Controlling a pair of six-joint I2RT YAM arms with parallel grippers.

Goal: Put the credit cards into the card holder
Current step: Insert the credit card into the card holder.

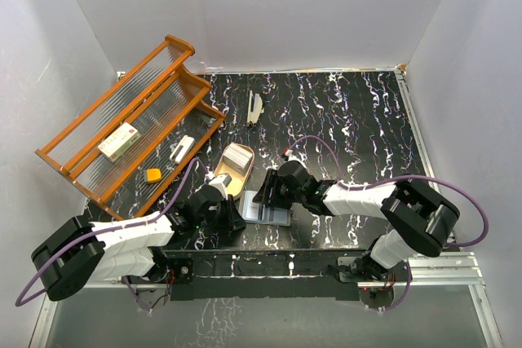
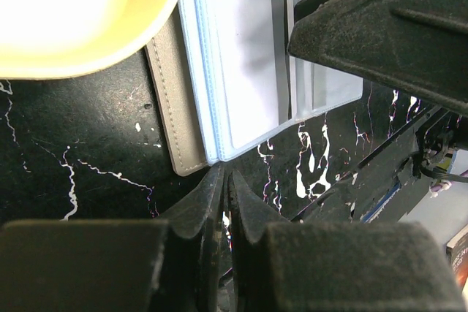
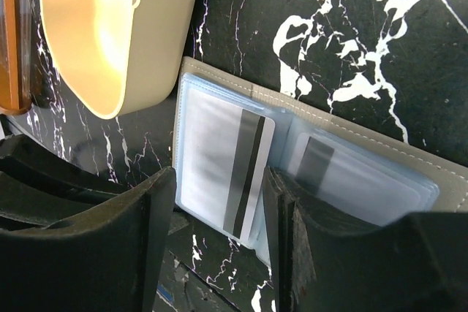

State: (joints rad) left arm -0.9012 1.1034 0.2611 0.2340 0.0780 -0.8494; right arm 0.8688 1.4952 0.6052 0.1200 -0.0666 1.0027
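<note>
Card holder open flat, centre-near of table, just right of tan tray. Right gripper released, jaws straddling striped card on left sleeve, card's long axis parallel to fingers. Left gripper clenched, nothing seen in it, just off holder's near corner (right arm nearer). Count: two striped cards, one holder.

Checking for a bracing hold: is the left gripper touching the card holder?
Cannot tell. The left wrist view puts the shut left gripper's tips right at the card holder's near corner, but it shows neither contact nor a gap plainly.
</note>
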